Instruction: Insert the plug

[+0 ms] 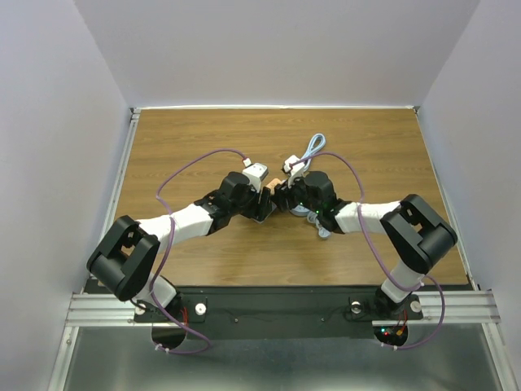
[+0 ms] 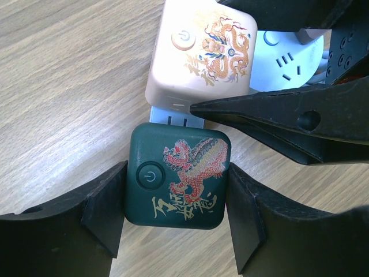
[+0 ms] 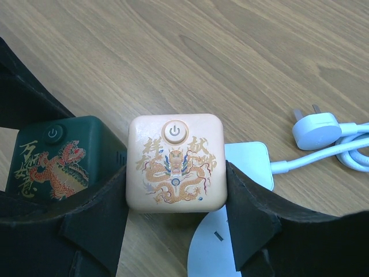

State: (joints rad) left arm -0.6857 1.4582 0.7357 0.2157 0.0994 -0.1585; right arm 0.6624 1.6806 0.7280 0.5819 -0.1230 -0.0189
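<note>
Left gripper point(image 2: 176, 216) clasping green cube point(image 2: 176, 184), right gripper point(image 3: 176, 209) clasping peach cube point(image 3: 176, 161), white plug point(image 3: 314, 128) lying nearby

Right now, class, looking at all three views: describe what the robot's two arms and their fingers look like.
Both arms, left arm and right arm, have white links between bulky black joint housings. A thin purple cable loops along each. The fingers are matte black, wedge-shaped, and one shows a round hole.

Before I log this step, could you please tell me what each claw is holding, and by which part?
The left claw grips the green cube by its two opposite sides; the right claw grips the peach cube likewise.
</note>
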